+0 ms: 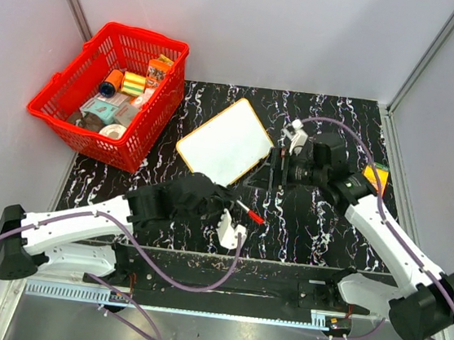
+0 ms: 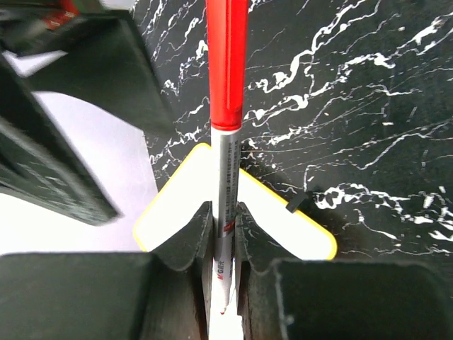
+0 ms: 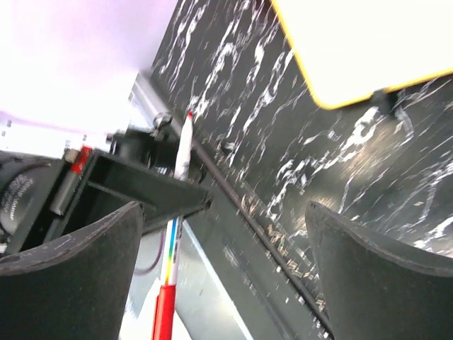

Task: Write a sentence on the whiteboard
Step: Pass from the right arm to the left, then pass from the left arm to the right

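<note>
One red basket (image 1: pixel 157 121) is sitting at the far left of the desk (image 1: pixel 310 229), holding a jumble of small packages too crowded to count. Two arms are reaching in from the near edge.

The left end effector (image 2: pixel 225 216) is hovering just on the near side of the board's near corner, clenched on a single marker (image 2: pixel 226 163). The marker's silver barrel is sitting pinched between the two fingers, and its red cap is pointing away from the wrist, out over the black marbled surface rather than over the board.

One whiteboard (image 1: pixel 224 141) is lying flat near the middle of the desk, turned diagonally. It is showing a white face, rounded corners and a thin yellow rim. In the left wrist view, three yellow-rimmed corners are showing below the fingers and the marker.

The right end effector (image 3: pixel 223 234) is hanging just beside the board's right corner with its fingers spread wide and nothing between them. It is not touching the rim.

One small orange item (image 1: pixel 376 177) is lying at the far right, partly hidden behind the right arm.
</note>
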